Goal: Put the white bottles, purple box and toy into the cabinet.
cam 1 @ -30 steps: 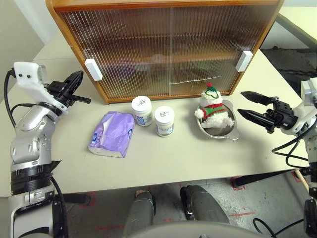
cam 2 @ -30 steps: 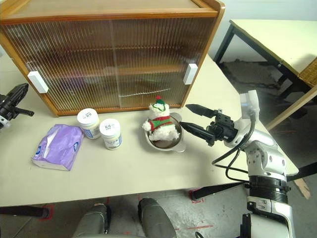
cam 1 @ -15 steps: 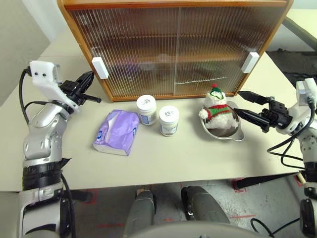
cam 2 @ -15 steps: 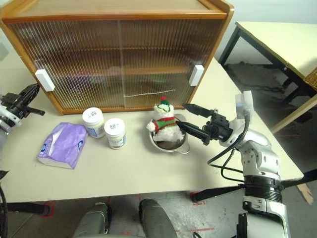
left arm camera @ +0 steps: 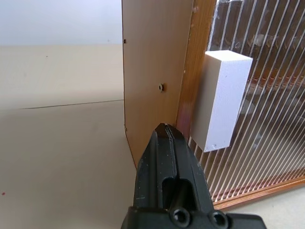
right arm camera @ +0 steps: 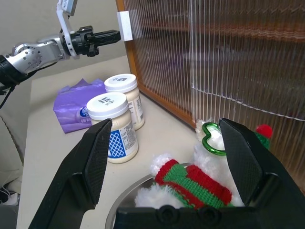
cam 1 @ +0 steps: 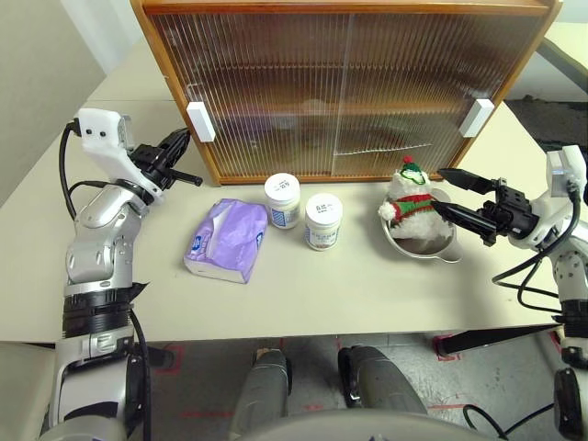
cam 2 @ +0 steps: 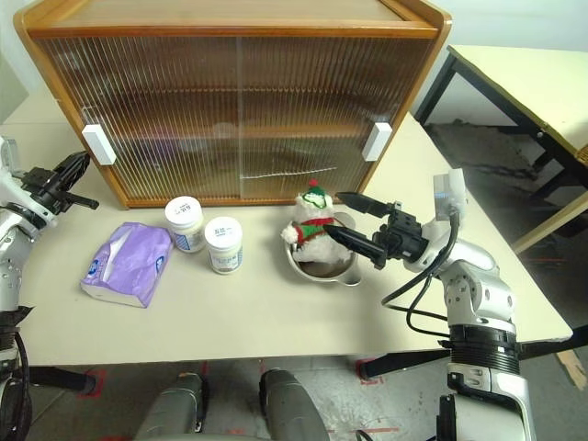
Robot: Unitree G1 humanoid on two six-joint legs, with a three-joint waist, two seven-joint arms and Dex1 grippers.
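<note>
Left hand point(cam 1: 188, 176) shut near cabinet point(cam 1: 349, 87) handle point(cam 1: 199, 121), right hand point(cam 1: 452, 195) spread beside toy point(cam 1: 410, 197)

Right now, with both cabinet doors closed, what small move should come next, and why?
Probably the left hand, shut and close beside the white handle of the left sliding door, should press against that handle and slide the door aside. The cabinet is closed, and the bottles, purple box and toy are all outside it on the table.
</note>
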